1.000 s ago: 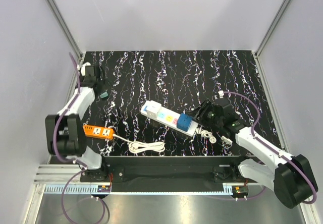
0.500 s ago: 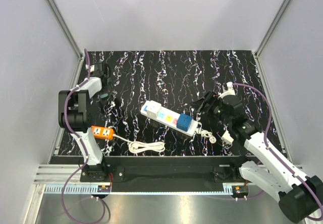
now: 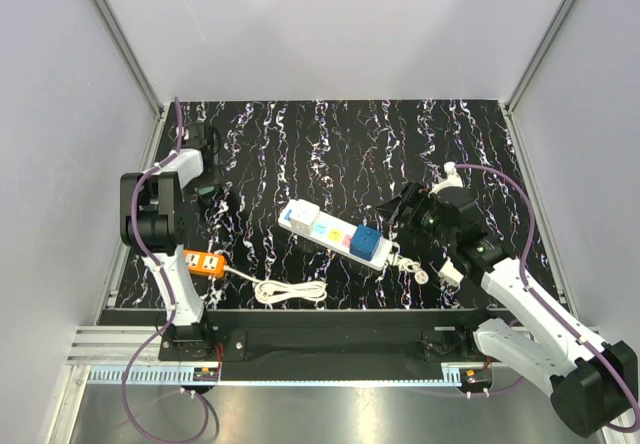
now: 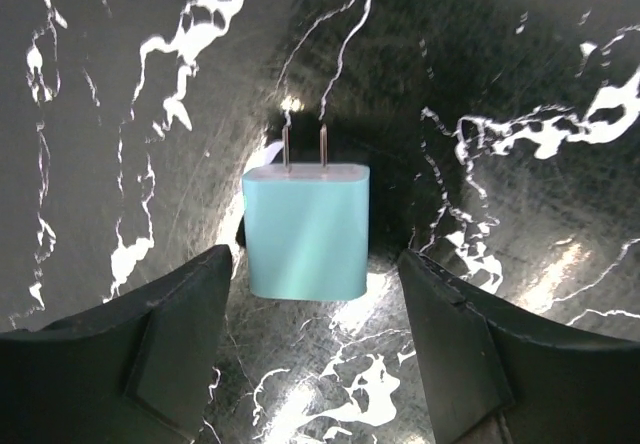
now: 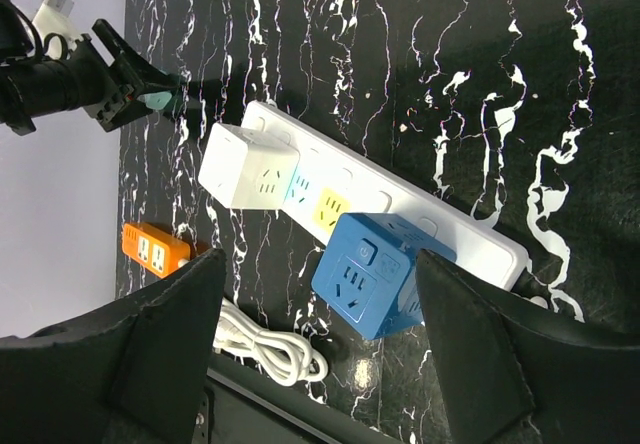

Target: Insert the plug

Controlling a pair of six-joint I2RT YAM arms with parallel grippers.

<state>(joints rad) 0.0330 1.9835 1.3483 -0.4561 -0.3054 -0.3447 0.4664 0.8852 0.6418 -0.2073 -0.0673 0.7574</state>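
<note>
While the right claw [image 3: 402, 220] hangs just to the right of the white power strip [image 3: 330, 232], its jaws stand wide apart with nothing between them. The plug [image 3: 366, 242], a royal-blue cube, sits on top of the strip at its right end. It is close to the claw but clear of it. From the right wrist, the plug [image 5: 372, 286] lies ahead of the spread fingers [image 5: 165, 339], nearer the right-hand one and touching neither. Whether it is pushed fully home I cannot tell.

A white cube adapter [image 5: 250, 169] sits at the strip's other end. Over at the far left of the worktop [image 3: 330, 144], the left claw [image 4: 312, 264] is partly open around a pale teal cube [image 4: 305, 232], with a gap on each side.
</note>
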